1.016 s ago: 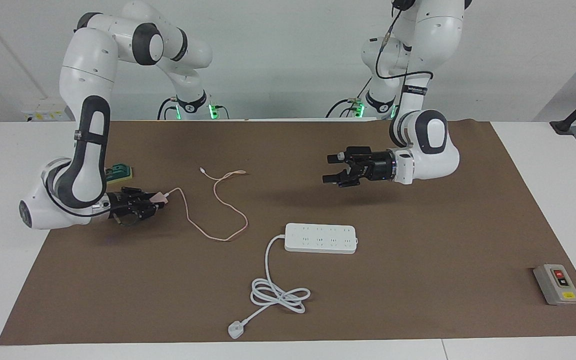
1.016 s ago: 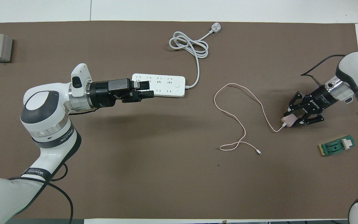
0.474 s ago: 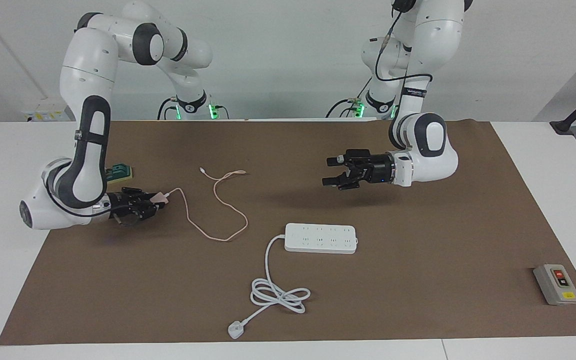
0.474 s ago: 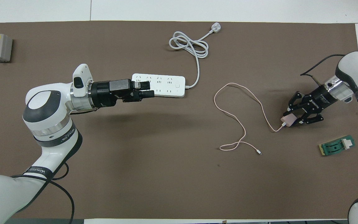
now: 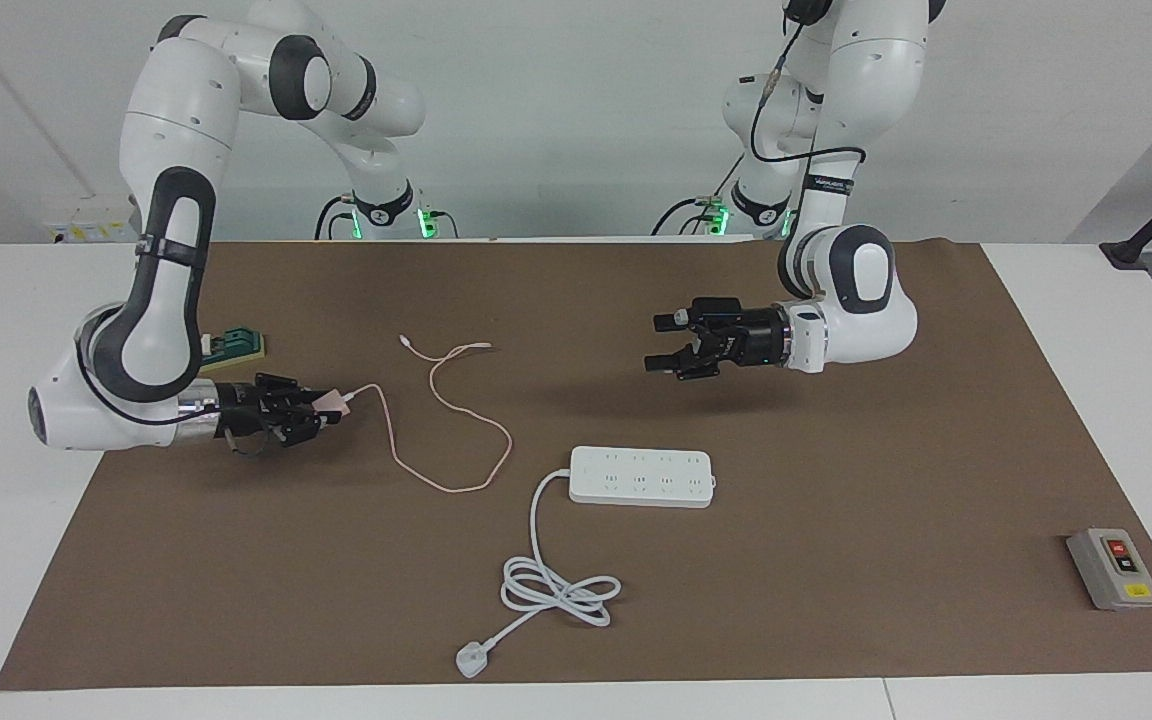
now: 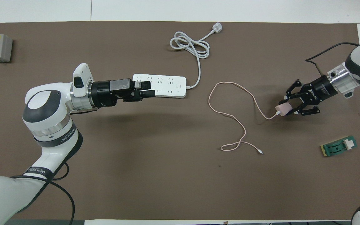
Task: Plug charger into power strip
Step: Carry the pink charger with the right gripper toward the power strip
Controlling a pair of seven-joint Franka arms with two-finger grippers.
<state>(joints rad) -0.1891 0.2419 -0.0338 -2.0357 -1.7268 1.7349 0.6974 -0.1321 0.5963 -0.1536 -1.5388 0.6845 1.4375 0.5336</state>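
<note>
At the right arm's end of the mat, the facing view shows the right gripper (image 5: 328, 408) clamped on the pink charger (image 5: 337, 402), carrying stage; next it must travel to the power strip (image 5: 641, 476). The left gripper (image 5: 658, 341) waits spread. Overhead, the cable (image 6: 236, 120) trails; the prongs are hidden.

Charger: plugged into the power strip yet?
No, the right gripper holds the charger above the mat, well apart from the power strip.
</note>
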